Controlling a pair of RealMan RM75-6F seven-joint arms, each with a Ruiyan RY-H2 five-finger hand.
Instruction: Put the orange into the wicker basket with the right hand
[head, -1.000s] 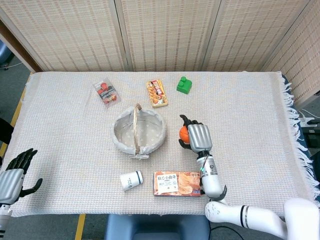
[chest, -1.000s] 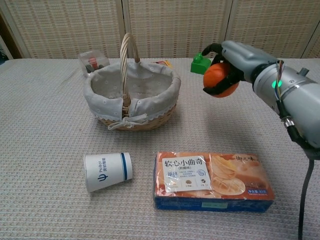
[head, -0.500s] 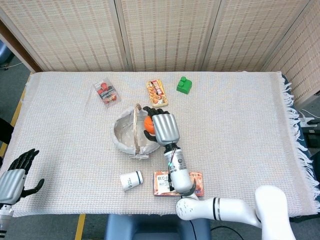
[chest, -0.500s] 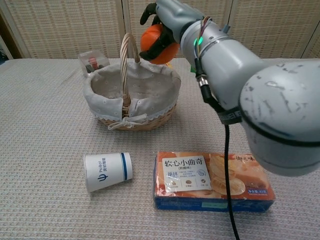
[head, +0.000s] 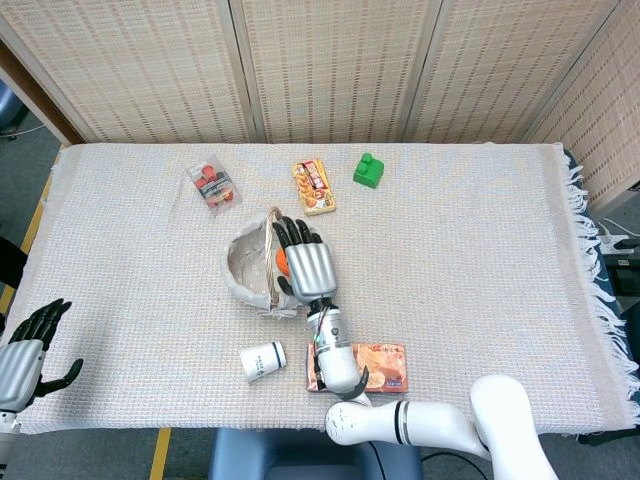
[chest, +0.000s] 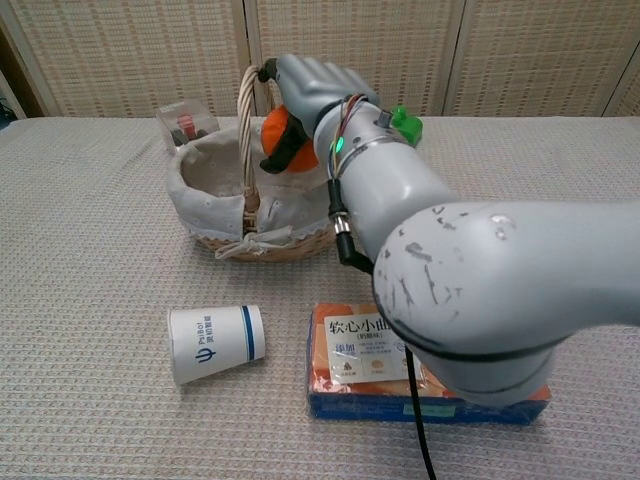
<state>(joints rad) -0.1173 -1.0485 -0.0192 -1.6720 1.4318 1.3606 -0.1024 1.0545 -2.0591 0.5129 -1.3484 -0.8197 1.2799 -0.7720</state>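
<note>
Right hand: we see our right hand (head: 303, 263) over the wicker basket (head: 247, 262), back of the hand up in the head view, fingers (head: 292, 232) pointing toward 12 o'clock across the basket's right half. In the chest view the hand (chest: 312, 88) sits just right of the basket handle (chest: 245, 130).
Right hand grasp: fingers straight and spread over the orange (chest: 283, 140), dark thumb over its lower left side; we read it as letting go of the fruit.
Right arm: forearm (head: 333, 345) runs from 6 o'clock up to the basket, passing over the snack box (head: 385, 365); in the chest view it fills the right foreground.
Orange: inside the basket's rim line, under the opened hand, only a sliver (head: 282, 262) showing past the fingers from above. We cannot tell whether it touches the cloth lining (chest: 205, 170).
Wicker basket: near table centre, on the woven tablecloth (head: 480, 240).
Left hand: our left hand (head: 25, 350) at the table's 8 o'clock corner, fingers apart, holding nothing.
Paper cup: the paper cup (head: 263, 360) lies on its side at 6 o'clock from the basket, just left of the snack box.
Far side: green block (head: 368, 170) at 1 o'clock from the basket, yellow snack pack (head: 314, 187) at 12 o'clock, clear packet (head: 212, 185) at 11 o'clock.
</note>
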